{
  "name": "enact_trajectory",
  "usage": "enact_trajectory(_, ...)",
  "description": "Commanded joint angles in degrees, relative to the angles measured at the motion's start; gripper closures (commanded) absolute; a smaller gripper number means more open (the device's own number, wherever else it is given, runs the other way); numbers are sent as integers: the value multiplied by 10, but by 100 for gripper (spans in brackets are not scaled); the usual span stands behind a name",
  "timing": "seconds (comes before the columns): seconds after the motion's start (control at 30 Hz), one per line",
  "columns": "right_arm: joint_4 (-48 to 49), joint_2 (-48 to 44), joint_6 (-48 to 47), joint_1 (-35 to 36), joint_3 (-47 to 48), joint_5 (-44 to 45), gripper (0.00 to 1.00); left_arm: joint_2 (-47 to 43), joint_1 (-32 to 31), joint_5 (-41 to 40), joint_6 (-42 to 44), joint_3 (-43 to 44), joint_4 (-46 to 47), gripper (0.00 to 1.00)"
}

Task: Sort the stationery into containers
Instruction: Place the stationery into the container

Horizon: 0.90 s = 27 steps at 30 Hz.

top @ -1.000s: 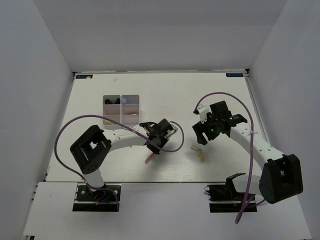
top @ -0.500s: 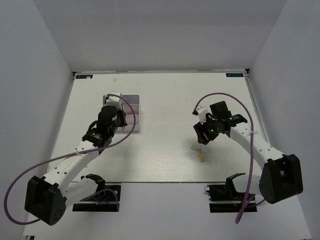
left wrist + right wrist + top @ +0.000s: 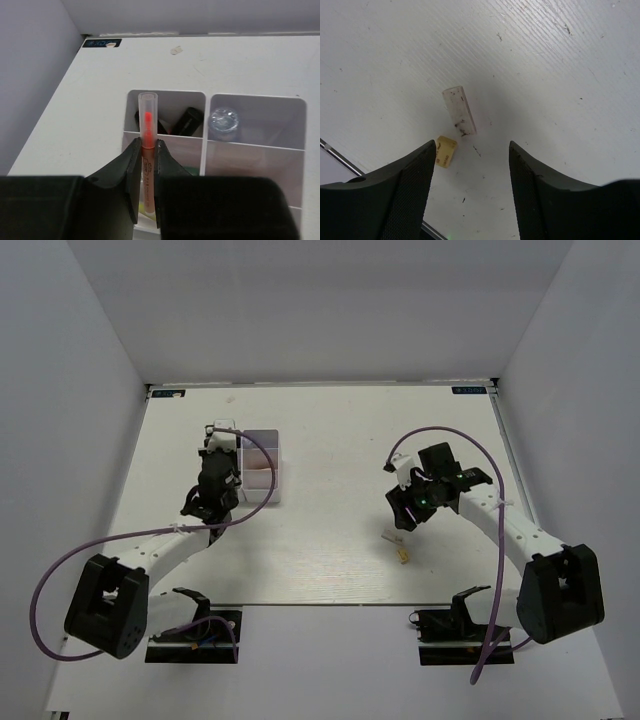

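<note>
Pink pen (image 3: 148,117), clear cap pointing away, is pinched tight in the left hand (image 3: 146,150), hanging over the far-left compartment of the white organizer box (image 3: 255,96). A black-capped piece (image 3: 187,121) lies in that compartment, and a clear bottle (image 3: 224,120) sits in the one to its right. Over on the right, the right hand (image 3: 471,150) hovers with its fingers spread wide above the tabletop (image 3: 560,75). A pale grey block (image 3: 460,111) lies below the gap, with a small tan block (image 3: 445,151) just beside it.
</note>
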Motion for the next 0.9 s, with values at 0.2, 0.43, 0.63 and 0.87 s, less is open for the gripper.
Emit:
enact_trajectory(0.2,-3,8,-10,-2,15,-9,37,17,18,-36,-43,-43,69,100)
enact_trajectory(0.43,-4,6,-10,-2,13,-11,35,37,41,-28,-132,-75,91,100)
enact_trajectory(0.63,-5,2,-10,-4,13,-12,30,54,45,-27,-180,-88,101,100)
enact_trajectory(0.87,-4,2,-13,-4,11,-14,21,46,45,-22,-204,-94,87,35)
